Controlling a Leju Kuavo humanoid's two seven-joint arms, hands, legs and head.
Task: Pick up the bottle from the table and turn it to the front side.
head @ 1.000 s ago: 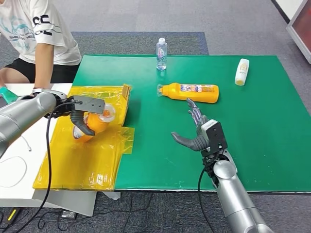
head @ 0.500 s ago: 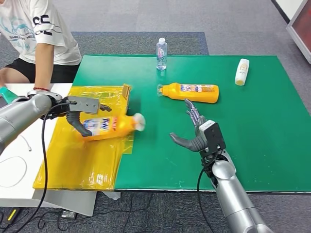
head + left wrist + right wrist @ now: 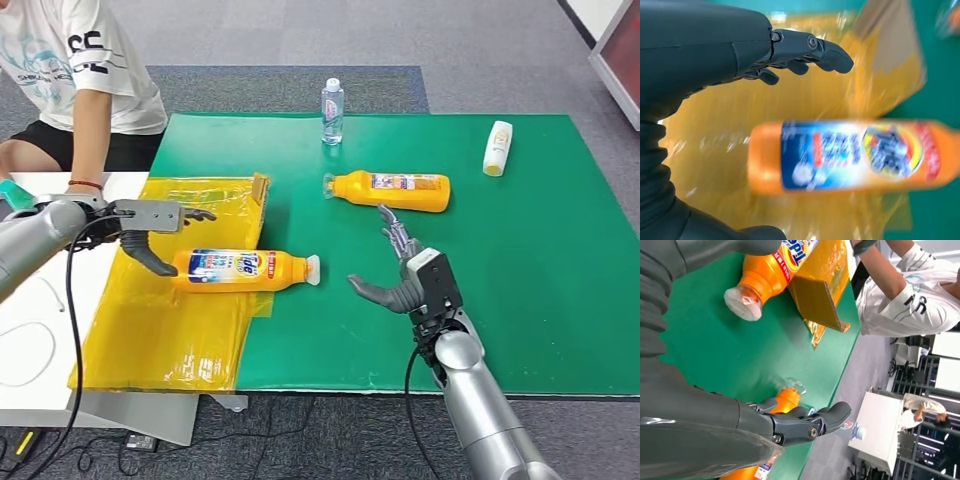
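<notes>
Orange bottle [image 3: 240, 270] lies label-up on the yellow plastic sheet [image 3: 162, 330], cap toward 3 o'clock, front side showing. Left hand [image 3: 155, 228] spread, empty, at its base, apparently released. Right hand [image 3: 396, 272] open, idle above green mat [image 3: 543, 300], holding nothing

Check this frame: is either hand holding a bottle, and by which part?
Neither. The left hand is open just behind the base of the near bottle, which lies on the table. The right hand is open, holding nothing.
</notes>
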